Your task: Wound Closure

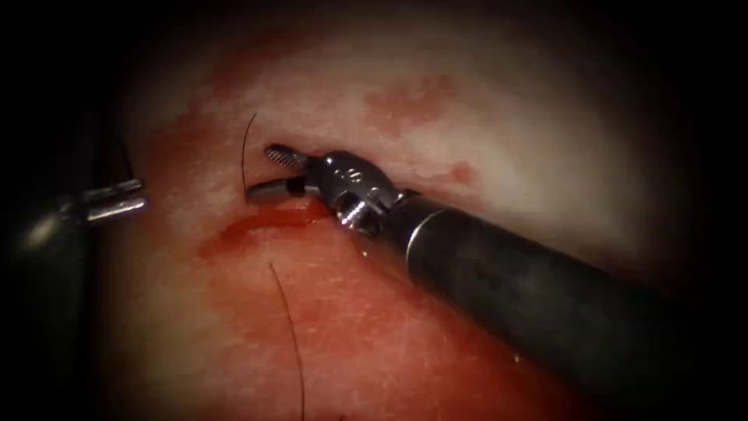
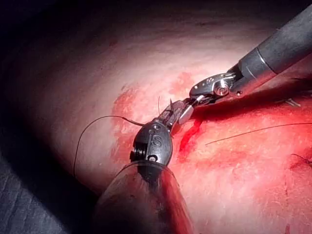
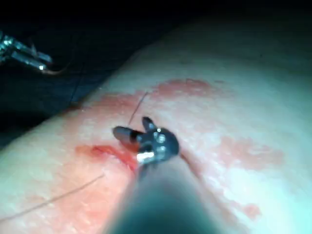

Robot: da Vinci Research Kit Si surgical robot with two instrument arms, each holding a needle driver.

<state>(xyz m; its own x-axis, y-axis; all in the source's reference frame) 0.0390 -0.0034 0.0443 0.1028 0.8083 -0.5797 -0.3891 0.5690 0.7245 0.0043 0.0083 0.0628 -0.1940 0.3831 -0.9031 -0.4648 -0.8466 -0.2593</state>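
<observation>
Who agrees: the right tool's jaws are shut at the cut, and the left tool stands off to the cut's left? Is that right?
Not quite. The endoscope view shows the right tool with jaws open, gripping nothing, at the cut; the left tool does stand off to the cut's left.
</observation>
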